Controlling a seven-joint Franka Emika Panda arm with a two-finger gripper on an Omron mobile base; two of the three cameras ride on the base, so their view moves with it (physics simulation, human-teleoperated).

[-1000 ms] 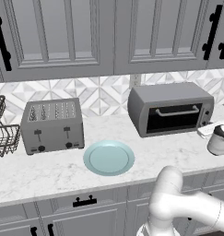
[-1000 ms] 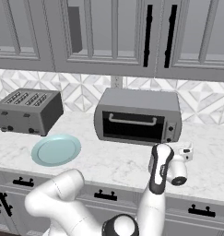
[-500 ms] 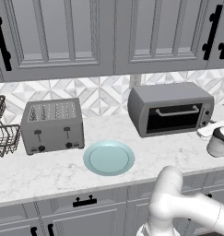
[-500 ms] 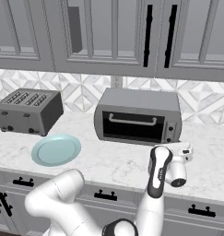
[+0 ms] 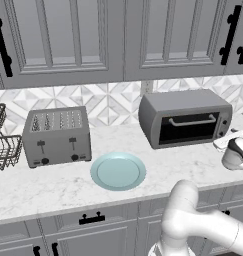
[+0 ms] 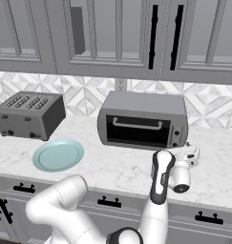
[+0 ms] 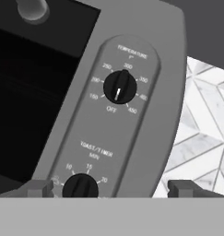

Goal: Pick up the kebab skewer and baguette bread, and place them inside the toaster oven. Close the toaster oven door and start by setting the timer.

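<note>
The toaster oven (image 5: pixel 185 117) (image 6: pixel 143 121) stands at the back of the counter. Its door (image 5: pixel 190 127) (image 6: pixel 139 133) is shut, the silver bar handle along its top. My gripper (image 5: pixel 229 139) (image 6: pixel 193 153) (image 7: pixel 113 189) hovers open just in front of the oven's right end, nothing between its fingers. In the hand view the control panel is close: the temperature knob (image 7: pixel 120 86) above and the timer knob (image 7: pixel 81 186) near my left fingertip (image 7: pixel 39 188). The kebab skewer and baguette bread are hidden or out of view.
A teal plate (image 5: pixel 118 171) (image 6: pixel 58 155) lies bare near the counter's front edge. A grey four-slot toaster (image 5: pixel 57 135) (image 6: pixel 29 114) stands to its left, with a wire basket (image 5: pixel 0 145) further left. Wall cabinets hang above the oven.
My gripper's fingers have spread apart. The hand has stayed at the oven's right end, and the oven, plate and toaster have not moved.
</note>
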